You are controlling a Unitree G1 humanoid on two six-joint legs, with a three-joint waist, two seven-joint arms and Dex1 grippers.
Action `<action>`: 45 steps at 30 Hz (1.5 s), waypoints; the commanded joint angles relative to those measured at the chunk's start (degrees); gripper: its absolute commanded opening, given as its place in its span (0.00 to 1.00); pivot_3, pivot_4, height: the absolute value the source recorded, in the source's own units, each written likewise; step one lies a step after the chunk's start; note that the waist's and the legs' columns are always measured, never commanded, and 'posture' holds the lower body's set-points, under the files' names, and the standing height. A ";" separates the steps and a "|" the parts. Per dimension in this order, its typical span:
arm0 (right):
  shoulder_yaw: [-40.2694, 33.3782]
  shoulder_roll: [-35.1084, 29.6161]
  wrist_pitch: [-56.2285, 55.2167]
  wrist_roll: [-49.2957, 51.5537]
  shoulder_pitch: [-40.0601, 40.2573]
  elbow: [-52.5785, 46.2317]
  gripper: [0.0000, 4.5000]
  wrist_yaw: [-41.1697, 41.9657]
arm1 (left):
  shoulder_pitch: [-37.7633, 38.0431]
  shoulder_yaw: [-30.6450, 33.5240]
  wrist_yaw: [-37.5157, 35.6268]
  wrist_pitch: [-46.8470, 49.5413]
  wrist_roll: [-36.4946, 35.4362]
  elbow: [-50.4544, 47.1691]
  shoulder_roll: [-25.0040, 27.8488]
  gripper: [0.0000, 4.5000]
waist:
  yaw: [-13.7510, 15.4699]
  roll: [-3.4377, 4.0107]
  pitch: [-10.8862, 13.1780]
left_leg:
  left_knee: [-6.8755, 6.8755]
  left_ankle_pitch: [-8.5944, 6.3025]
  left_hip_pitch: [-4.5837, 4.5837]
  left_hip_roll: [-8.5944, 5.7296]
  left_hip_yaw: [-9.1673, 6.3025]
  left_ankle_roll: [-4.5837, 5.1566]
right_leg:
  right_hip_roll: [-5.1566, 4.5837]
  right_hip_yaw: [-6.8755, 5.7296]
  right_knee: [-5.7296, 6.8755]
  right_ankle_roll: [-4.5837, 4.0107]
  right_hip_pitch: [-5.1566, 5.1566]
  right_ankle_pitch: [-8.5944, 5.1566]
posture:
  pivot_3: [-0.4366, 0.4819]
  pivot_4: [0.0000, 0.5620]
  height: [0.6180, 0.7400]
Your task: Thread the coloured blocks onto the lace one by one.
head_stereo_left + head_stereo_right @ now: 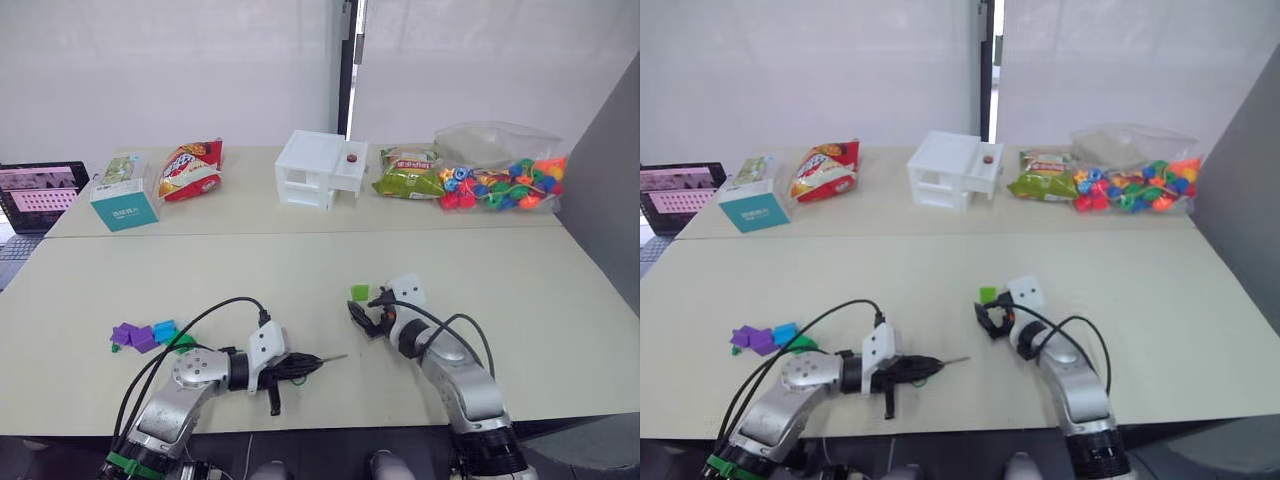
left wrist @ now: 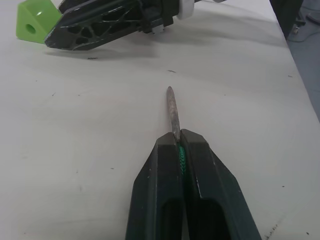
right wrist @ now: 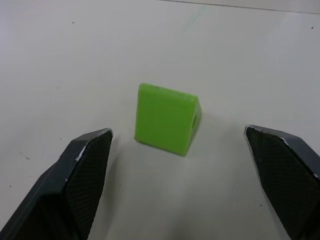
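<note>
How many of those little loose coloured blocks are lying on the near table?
5, maybe more hidden: one light green block sits between the right gripper's open fingers; two purple, one blue and one dark green cluster beside the left arm.

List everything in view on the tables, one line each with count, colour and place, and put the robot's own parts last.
Small light green plastic cube: one, near table, just ahead of the right gripper, untouched.
Other small plastic cubes: a cluster, purple, blue and dark green, near table, robot's left.
Thin green lace with grey metal tip: one, pinched by the left gripper, tip pointing to the robot's right.
Teal tissue box: one, far table, left.
Red snack bag: one, beside the tissue box.
White plastic drawer unit: one, far table, centre.
Green snack bag: one, right of the drawer unit.
Clear bag of mixed coloured beads: one, far right.
Laptop: one, far left edge.
Left gripper: fingers shut on the lace.
Right gripper: fingers open either side of the light green cube.
</note>
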 commanded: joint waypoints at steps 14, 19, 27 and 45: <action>-2.25 -0.18 -3.47 -0.45 -1.12 0.67 0.25 -1.97 | -1.75 -0.59 0.45 0.14 -0.86 -1.19 -0.76 0.00 | 0.00 0.00 0.00 | -0.01 0.00 -0.01 -0.01 -0.02 0.00 | 0.00 0.00 0.02 -0.01 0.00 0.01 | 0.48 0.27 1.00; -3.74 -1.99 -0.34 0.91 5.22 -8.59 0.25 -1.62 | -3.34 -1.43 0.21 -1.14 -0.43 0.68 -2.45 0.00 | 0.22 0.00 0.00 | 0.00 0.00 -0.02 -0.01 -0.01 0.00 | 0.00 0.00 -0.02 -0.01 0.02 0.01 | 0.48 0.27 1.00; -4.94 -3.76 7.52 2.77 21.77 -24.89 0.25 -3.10 | -6.41 -3.62 -0.59 -4.40 0.50 5.16 -5.45 0.00 | 0.28 0.00 0.00 | 0.02 -0.01 -0.01 -0.01 0.01 0.01 | 0.00 0.01 -0.07 0.01 0.08 0.00 | 0.48 0.27 1.00; -16.32 -19.04 7.30 14.35 26.90 -36.02 1.00 11.19 | -9.96 -6.01 -1.78 -9.74 2.35 12.66 -8.22 0.00 | 0.38 -0.01 -0.01 | 0.05 -0.01 0.00 -0.01 0.04 0.02 | 0.00 0.00 -0.14 0.04 0.16 -0.03 | 0.48 0.27 1.00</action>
